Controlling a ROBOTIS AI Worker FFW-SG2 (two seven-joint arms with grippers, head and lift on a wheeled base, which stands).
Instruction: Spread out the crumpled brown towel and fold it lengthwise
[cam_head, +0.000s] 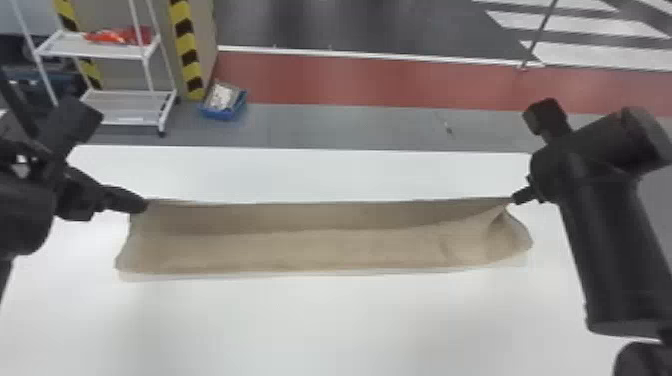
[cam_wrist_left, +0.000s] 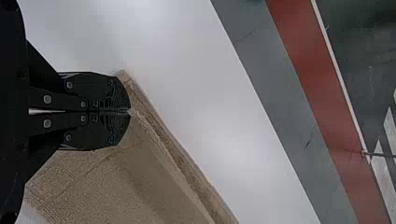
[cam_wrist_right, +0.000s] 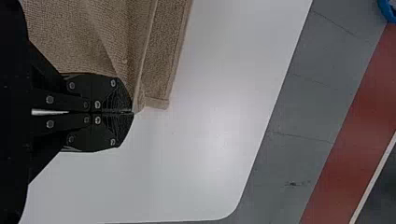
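Nearest, the right arm (cam_head: 607, 245) is flanking the brown towel (cam_head: 300, 250). With closed fingers, the left gripper (cam_head: 145, 205) and right gripper (cam_head: 514, 200) are pinching its ends near the far edge; it is spanning the white table (cam_head: 300, 325), with room before and beyond.

No text, label, brand, number or sign is showing legibly anywhere
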